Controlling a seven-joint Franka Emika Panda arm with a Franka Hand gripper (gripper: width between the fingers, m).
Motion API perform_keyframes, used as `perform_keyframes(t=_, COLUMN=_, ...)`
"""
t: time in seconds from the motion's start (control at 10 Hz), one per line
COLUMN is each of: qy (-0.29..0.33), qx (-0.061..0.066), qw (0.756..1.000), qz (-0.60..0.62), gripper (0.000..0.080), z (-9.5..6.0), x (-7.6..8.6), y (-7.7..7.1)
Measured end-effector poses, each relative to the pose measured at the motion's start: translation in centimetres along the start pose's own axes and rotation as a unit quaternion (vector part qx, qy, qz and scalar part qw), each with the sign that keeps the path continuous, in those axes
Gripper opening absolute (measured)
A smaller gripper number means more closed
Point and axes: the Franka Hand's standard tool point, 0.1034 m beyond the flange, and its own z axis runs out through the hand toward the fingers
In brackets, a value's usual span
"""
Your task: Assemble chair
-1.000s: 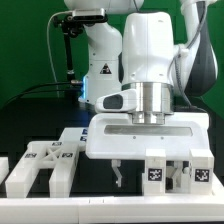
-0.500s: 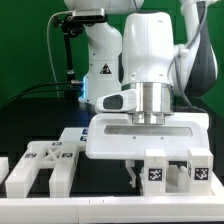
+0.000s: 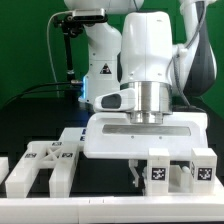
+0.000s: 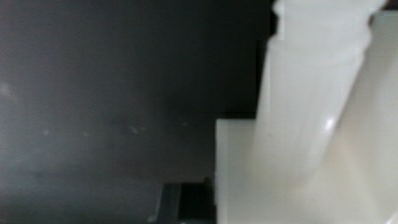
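My gripper hangs low over the table at the exterior view's right of centre. One dark finger presses against the side of a white chair part with a black-and-white tag; the other finger is hidden behind that part. The jaws look shut on it. Another tagged white post of the same part stands just to the right. In the wrist view a white post rises beside a flat white slab face, with one dark finger against the slab's edge.
A group of chunky white tagged chair parts lies at the exterior view's left front, with another tagged piece behind it. The table top is black. A pale strip runs along the front edge.
The visible finger has moved toward the exterior view's right, from open space to the tagged part's side, closing the jaws. The hand itself has hardly moved.
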Motion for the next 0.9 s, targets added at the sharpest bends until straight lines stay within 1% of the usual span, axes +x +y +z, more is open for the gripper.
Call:
perform_keyframes(t=0.2, qy=0.000, qx=0.000, qw=1.000, qz=0.000, gripper=0.0037, z=0.0, x=0.0, y=0.0)
perform_keyframes(t=0.3, qy=0.001, qx=-0.002, qw=1.000, qz=0.000, gripper=0.0038, z=0.0, x=0.0, y=0.4)
perform_keyframes(t=0.4, qy=-0.003, qx=-0.008, qw=1.000, qz=-0.019, gripper=0.0038, z=-0.5, x=-0.7, y=2.1)
perform_keyframes(t=0.5, qy=-0.022, qx=-0.007, qw=1.000, qz=-0.008, gripper=0.0038, z=-1.6, x=-1.6, y=3.6)
perform_keyframes(t=0.6, qy=-0.066, qx=0.005, qw=0.998, qz=0.002, gripper=0.0037, z=-3.8, x=-2.7, y=4.4)
perform_keyframes(t=0.7, qy=-0.099, qx=0.020, qw=0.995, qz=0.011, gripper=0.0037, z=-5.8, x=-2.7, y=4.6)
perform_keyframes(t=0.8, qy=-0.142, qx=0.034, qw=0.989, qz=0.021, gripper=0.0037, z=-7.1, x=-2.7, y=4.2)
perform_keyframes(t=0.9, qy=-0.155, qx=0.036, qw=0.987, qz=0.026, gripper=0.0037, z=-7.8, x=-1.4, y=3.8)
